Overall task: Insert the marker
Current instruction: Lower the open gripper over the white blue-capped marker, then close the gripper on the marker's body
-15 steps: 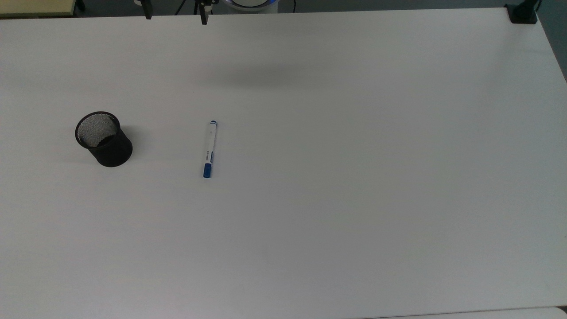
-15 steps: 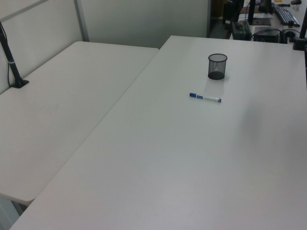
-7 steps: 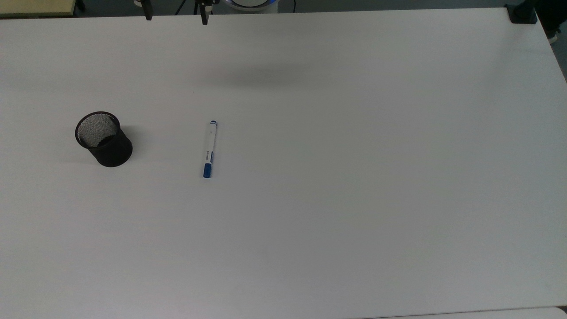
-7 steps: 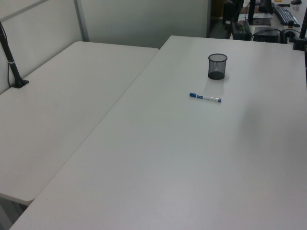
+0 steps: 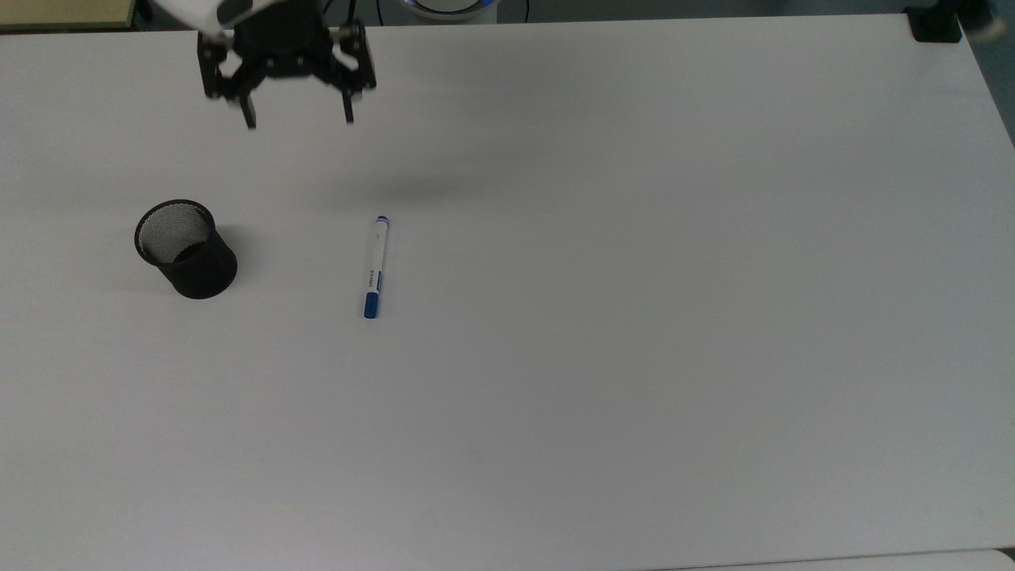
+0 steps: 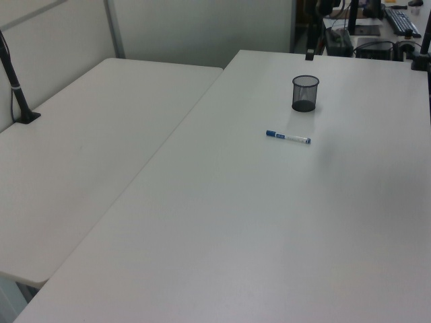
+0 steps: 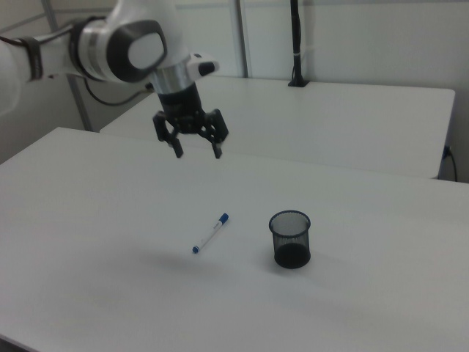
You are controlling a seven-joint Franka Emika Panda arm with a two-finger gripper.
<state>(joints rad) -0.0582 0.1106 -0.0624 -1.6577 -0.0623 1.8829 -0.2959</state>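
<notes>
The marker [image 5: 374,268] [image 6: 288,138] [image 7: 210,233], a slim white pen with a blue cap, lies flat on the white table [image 5: 634,317]. In the top view its cap points to the bottom edge. A black mesh cup [image 5: 185,248] [image 6: 305,93] [image 7: 290,238] stands upright, left of the marker in the top view. My gripper [image 5: 299,122] [image 7: 197,155] hangs open and empty in the air, well above the table, up and left of the marker in the top view. One dark finger [image 6: 310,48] hangs at the left view's top.
A second white table [image 6: 87,148] [image 7: 330,117] adjoins this one. A black post [image 7: 296,44] [image 6: 17,87] is clamped on it. A dark clamp [image 5: 934,24] sits at the table's corner in the top view's upper right.
The arm has swung into the top view from the upper edge, and the open gripper has come down toward the marker. Its shadow on the table has shifted toward the marker. Marker and cup have not moved.
</notes>
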